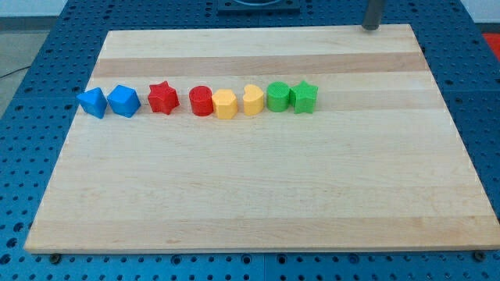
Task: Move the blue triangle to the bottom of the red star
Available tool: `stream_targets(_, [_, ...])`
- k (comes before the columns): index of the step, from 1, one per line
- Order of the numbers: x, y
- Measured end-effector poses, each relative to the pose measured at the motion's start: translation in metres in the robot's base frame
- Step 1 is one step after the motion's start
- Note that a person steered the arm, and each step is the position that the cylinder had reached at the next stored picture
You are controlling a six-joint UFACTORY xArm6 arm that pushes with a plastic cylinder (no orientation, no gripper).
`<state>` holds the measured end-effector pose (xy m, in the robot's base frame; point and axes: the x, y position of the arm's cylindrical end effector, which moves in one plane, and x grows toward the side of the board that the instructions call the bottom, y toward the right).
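Observation:
The blocks stand in one row across the upper part of the wooden board (258, 195). From the view's left: a blue triangle (92, 102), a blue cube (123, 101), then the red star (163, 98). The triangle and the star are apart, with the blue cube between them. My tip (370, 27) shows at the board's top edge on the view's right, far from every block and touching none.
Right of the red star the row continues with a red cylinder (201, 101), a yellow hexagon (225, 104), a yellow heart (252, 100), a green cylinder (277, 97) and a green star (304, 97). A blue perforated table surrounds the board.

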<state>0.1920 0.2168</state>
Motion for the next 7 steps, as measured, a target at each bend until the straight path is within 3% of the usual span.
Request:
stream_targets(1, [0.000, -0.036])
stream_targets(4, [0.059, -0.328])
stream_targets(7, [0.087, -0.522])
